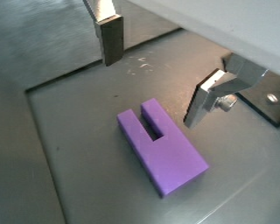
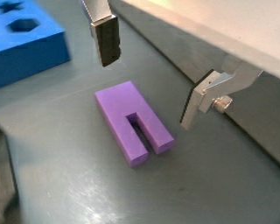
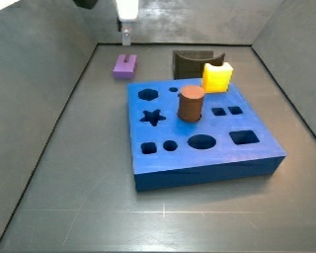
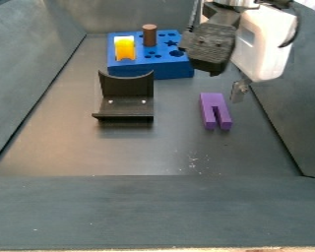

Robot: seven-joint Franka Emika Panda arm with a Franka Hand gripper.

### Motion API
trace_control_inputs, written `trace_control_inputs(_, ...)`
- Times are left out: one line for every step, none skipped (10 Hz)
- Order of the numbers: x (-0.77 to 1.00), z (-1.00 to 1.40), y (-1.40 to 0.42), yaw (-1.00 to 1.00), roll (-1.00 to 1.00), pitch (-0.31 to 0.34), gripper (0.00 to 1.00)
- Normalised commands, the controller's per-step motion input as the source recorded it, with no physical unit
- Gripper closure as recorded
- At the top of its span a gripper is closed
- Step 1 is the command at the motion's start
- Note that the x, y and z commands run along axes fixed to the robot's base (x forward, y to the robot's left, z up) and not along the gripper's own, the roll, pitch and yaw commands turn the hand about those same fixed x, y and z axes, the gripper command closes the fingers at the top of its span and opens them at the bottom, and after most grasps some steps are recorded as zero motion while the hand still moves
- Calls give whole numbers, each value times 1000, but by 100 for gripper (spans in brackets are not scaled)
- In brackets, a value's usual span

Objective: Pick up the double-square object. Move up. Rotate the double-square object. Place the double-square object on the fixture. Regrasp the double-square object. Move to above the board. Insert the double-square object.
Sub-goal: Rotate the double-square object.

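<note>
The double-square object (image 1: 163, 149) is a purple slotted block lying flat on the grey floor, near the back wall in a side view (image 3: 125, 66) and beside the right wall in a side view (image 4: 217, 109). My gripper (image 1: 153, 93) hangs open above it, and the fingers do not touch it. In a wrist view the double-square object (image 2: 130, 122) lies below the gripper (image 2: 149, 94), nothing between the silver fingers (image 2: 108, 48). The dark fixture (image 4: 125, 95) stands on the floor apart from the block. The blue board (image 3: 247, 158) lies nearby.
A yellow block (image 3: 217, 76) and a brown cylinder (image 3: 192, 103) stand on the board. The fixture (image 3: 190, 61) sits behind the board by the back wall. Grey walls (image 3: 48, 59) enclose the floor. A corner of the board (image 2: 25, 44) shows close to the block.
</note>
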Motion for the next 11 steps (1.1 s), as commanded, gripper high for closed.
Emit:
trace_control_inputs(45, -54, 3, 1000, 4, -6, 0)
trace_control_inputs(45, -54, 3, 1000, 5, -6, 0)
trace_control_inputs(45, -54, 3, 1000, 5, -6, 0)
trace_control_inputs(45, -54, 3, 1000, 5, -7, 0)
trace_control_inputs(45, -54, 3, 1000, 6, -7, 0)
trace_control_inputs(45, -54, 3, 1000, 6, -8, 0)
trace_control_inputs(45, -54, 3, 1000, 7, -9, 0)
trace_control_inputs(45, -54, 3, 1000, 7, -9, 0)
trace_control_inputs(45, -54, 3, 1000, 8, -10, 0)
trace_control_inputs(45, -54, 3, 1000, 9, -12, 0)
trace_control_inputs(45, -54, 3, 1000, 10, -13, 0)
